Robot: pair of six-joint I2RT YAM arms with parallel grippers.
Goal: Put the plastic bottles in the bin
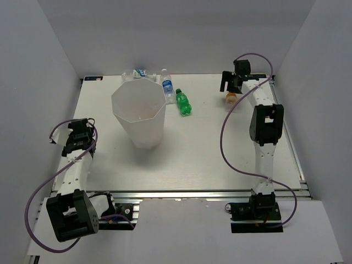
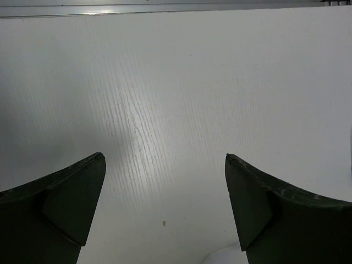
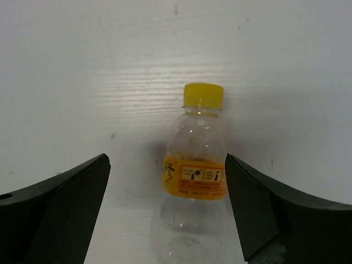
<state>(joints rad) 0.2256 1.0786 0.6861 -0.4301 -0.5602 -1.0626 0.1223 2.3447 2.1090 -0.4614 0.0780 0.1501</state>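
Fingers [image 3: 60,212] of the right arm stand wide apart and hold nothing. They hang over the yellow-capped bottle [image 3: 195,181], one on each side of it and not touching it. In the wrist view the bottle runs up the middle of the frame with its cap toward the top, and it seems to lie on its side on the white surface [image 3: 82,71]. In the overhead view it is a small orange spot in the upper right [image 1: 231,98].

It looks empty: clear walls, an orange label band at the waist, a bulb below. I judge it very light, thin-walled and smooth, so it would roll or squirt away under an off-centre pinch and dent under a hard one. The label band, where the body narrows, looks the best place to grip.

Nothing crowds it. The green bottle [image 1: 183,103] lies well apart toward the upper middle. A clear blue-labelled bottle [image 1: 167,86] lies beside the bin [image 1: 146,132], and another blue-labelled piece [image 1: 140,72] shows past the bin's far rim. The bin is tall, so a carried bottle must clear its rim. The route there passes over the green bottle.

At the left edge, the left fingers [image 2: 55,214] are also spread, over bare surface.
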